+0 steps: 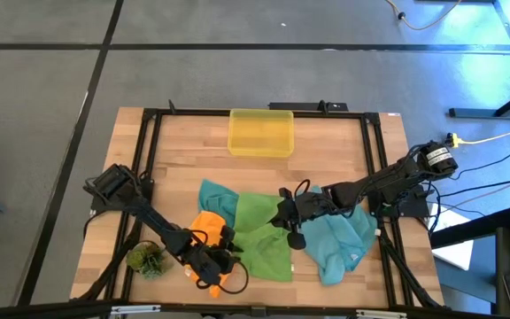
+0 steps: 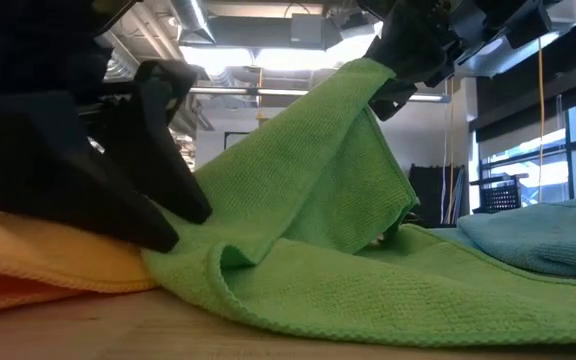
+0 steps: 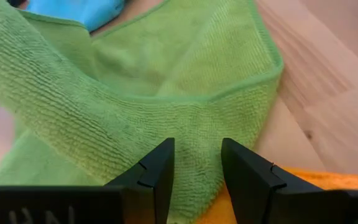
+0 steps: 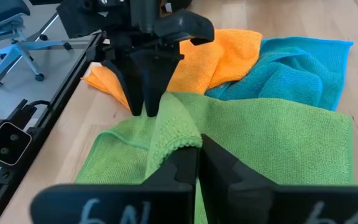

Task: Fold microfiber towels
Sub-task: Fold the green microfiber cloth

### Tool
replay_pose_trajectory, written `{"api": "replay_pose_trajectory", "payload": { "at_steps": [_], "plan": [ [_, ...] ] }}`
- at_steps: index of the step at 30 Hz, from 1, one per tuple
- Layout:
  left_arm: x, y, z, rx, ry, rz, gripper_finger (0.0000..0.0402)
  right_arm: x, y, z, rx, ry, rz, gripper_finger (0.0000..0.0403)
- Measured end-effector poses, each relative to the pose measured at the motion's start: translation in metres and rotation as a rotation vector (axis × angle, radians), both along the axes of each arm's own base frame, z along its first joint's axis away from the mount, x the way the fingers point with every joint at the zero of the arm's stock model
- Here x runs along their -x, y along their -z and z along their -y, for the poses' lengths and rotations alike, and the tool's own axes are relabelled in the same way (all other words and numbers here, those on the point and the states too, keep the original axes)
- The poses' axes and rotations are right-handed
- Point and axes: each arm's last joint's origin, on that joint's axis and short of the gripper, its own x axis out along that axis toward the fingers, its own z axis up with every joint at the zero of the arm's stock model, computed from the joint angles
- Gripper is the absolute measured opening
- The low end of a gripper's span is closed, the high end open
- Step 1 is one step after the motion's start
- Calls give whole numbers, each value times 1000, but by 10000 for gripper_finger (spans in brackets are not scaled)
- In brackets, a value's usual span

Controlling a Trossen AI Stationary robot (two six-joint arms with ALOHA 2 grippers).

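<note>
Pinching green towel (image 1: pixel 264 237) aloft, right end effector (image 4: pixel 197 152), left end effector (image 3: pixel 196 180) low

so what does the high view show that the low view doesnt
Only the high view shows the yellow bin at the table's far edge, the small green plant tuft near the left arm, and the darker teal towel beside the green one.

Only the low view shows the green towel lifted into a peak, pinched by the right gripper, with room lights behind.

Both show the green towel, the orange towel, the lighter teal towel and the left gripper.
</note>
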Motion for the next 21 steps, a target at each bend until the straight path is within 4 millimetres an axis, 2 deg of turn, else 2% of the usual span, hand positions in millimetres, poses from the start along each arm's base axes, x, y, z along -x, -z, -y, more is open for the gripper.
{"api": "replay_pose_trajectory", "payload": {
  "at_steps": [5, 11, 16, 21],
  "plan": [
    [-1, -1, 0, 2, -10, 20, 124, 0, 0, 0, 0, 0, -1, 12],
    [0, 6, -10, 58, -57, -93, 124, 0, 0, 0, 0, -2, -3, 12],
    [-2, 6, -14, 74, -73, -101, 123, 0, 0, 0, 0, -2, -3, 12],
    [-3, 6, -15, 83, -72, -108, 89, 0, 0, 0, 1, -2, -3, 12]
  ]
}}
